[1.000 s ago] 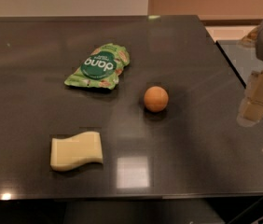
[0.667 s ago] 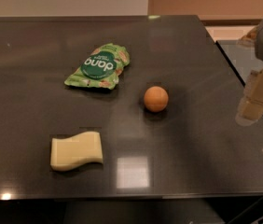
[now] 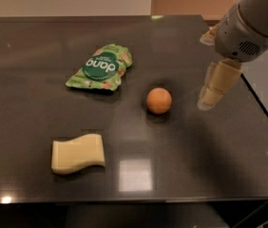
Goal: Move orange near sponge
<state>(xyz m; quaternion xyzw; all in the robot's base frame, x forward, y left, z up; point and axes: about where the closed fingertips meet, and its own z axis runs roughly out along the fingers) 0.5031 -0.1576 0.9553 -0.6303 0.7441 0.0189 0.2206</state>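
Note:
The orange (image 3: 159, 100) sits on the dark table (image 3: 196, 165) near its middle. The pale yellow sponge (image 3: 77, 153) lies at the front left, well apart from the orange. My gripper (image 3: 213, 88) hangs from the arm at the upper right, above the table and a short way right of the orange, holding nothing.
A green snack bag (image 3: 101, 67) lies behind and left of the orange. The table's right edge (image 3: 262, 103) runs just right of the gripper. A bright light reflection (image 3: 135, 175) lies on the table front.
The arm and gripper have moved left, further over the table and closer to the orange. The orange, sponge and bag have not moved.

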